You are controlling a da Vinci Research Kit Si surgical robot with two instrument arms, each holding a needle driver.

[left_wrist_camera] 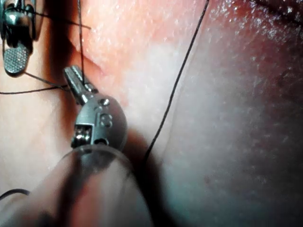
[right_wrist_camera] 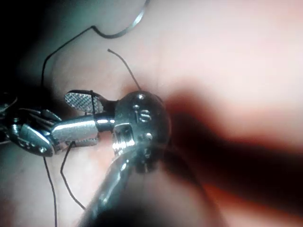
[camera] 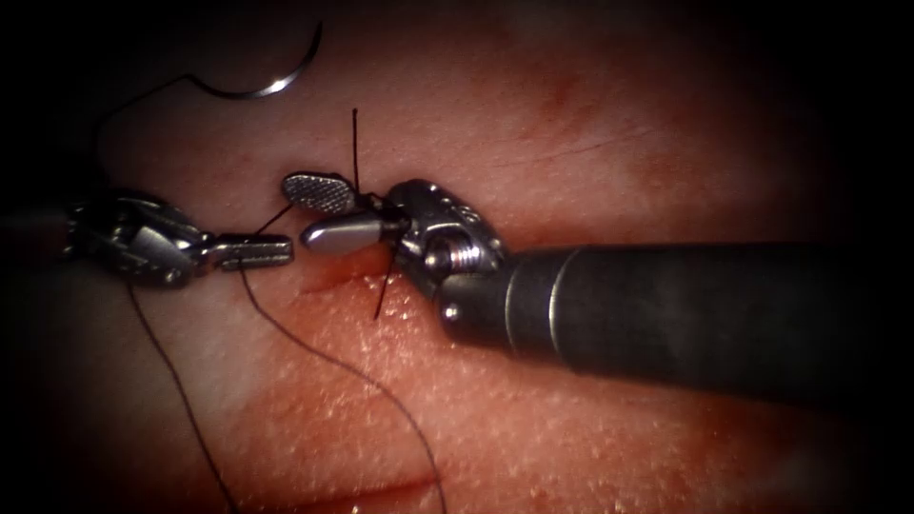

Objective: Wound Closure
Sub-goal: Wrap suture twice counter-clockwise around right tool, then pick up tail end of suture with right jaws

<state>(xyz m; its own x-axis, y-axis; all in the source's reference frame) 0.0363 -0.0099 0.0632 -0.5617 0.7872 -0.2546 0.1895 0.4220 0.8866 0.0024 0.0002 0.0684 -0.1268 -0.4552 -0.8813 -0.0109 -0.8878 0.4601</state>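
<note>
Tissue [camera: 590, 124] background: needle [camera: 276, 81] lies free, upper left. Left end effector [camera: 252, 251] clenched on thread [camera: 314, 343], apparently tensioning; right end effector [camera: 328, 211] released, straddling strand.

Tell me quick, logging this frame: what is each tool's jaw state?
Left tool: shut on the thread.
Right tool: open, holding nothing.
Needle: free on the tissue.

Needle [camera: 276, 81] loose on tissue [camera: 590, 124]

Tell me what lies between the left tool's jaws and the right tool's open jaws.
In the endoscope view, thread crosses bare tissue between left tool and right tool.
</note>
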